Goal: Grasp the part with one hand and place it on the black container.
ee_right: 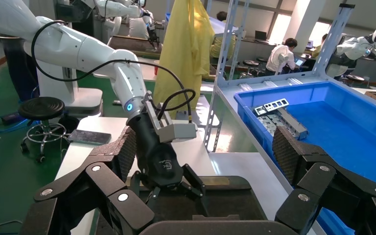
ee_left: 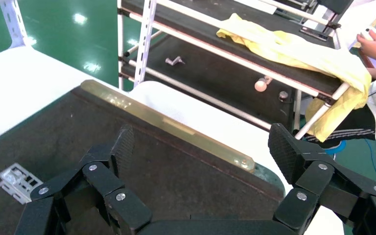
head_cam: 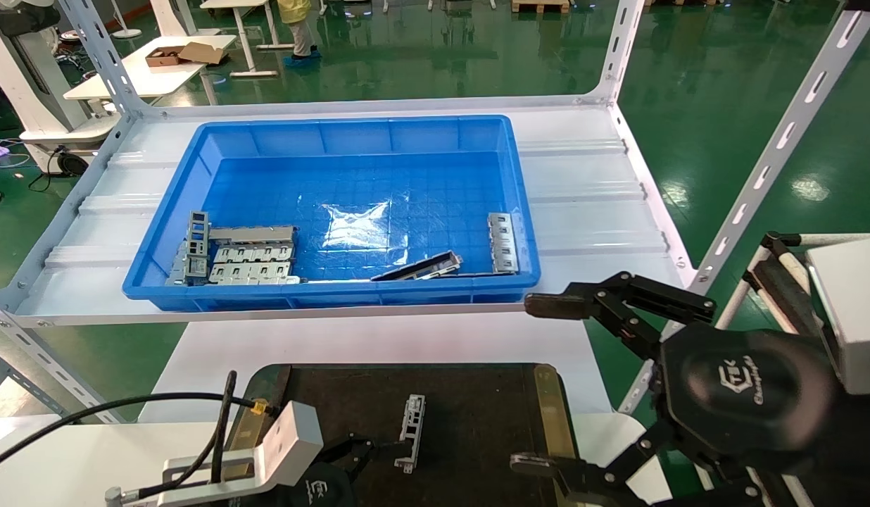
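Observation:
A part (head_cam: 412,431), a narrow light-grey strip with cutouts, lies flat on the black container (head_cam: 477,408). It also shows in the left wrist view (ee_left: 17,180). My left gripper (head_cam: 357,458) hovers low over the container, open and empty (ee_left: 203,147). The part lies just outside one of its fingers (ee_left: 123,146). My right gripper (head_cam: 540,386) is wide open and empty, held above the container's right rim; in its own view (ee_right: 205,149) it looks across at the left gripper (ee_right: 161,166).
A deep blue bin (head_cam: 160,232) stands on the shelf behind. It holds a similar strip (head_cam: 503,243), another (head_cam: 196,243), wider slotted plates (head_cam: 252,264) and a dark long strip (head_cam: 417,267). Slotted shelf uprights (head_cam: 780,148) stand at the right.

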Controlling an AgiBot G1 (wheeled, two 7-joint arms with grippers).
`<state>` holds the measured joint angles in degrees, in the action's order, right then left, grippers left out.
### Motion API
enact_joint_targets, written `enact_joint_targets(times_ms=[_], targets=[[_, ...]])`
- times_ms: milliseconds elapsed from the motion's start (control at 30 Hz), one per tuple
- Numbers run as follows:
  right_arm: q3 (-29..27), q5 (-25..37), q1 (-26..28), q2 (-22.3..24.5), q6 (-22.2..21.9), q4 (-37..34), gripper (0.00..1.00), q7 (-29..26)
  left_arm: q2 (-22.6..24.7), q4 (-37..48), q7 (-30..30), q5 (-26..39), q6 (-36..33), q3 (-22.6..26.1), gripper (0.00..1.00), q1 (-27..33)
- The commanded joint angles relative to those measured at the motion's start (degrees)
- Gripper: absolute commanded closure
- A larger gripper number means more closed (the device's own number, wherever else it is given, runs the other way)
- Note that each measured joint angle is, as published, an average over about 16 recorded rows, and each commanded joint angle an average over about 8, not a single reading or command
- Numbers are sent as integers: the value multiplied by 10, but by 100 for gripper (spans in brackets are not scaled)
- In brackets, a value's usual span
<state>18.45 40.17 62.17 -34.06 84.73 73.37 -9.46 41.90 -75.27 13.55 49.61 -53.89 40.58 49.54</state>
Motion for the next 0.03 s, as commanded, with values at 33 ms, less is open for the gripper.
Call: enact_joint_targets(times_ms=[33], targets=[[0,0,0,0,0,0,0,0,-3,-1,0,-4,-10,-3,0,8]])
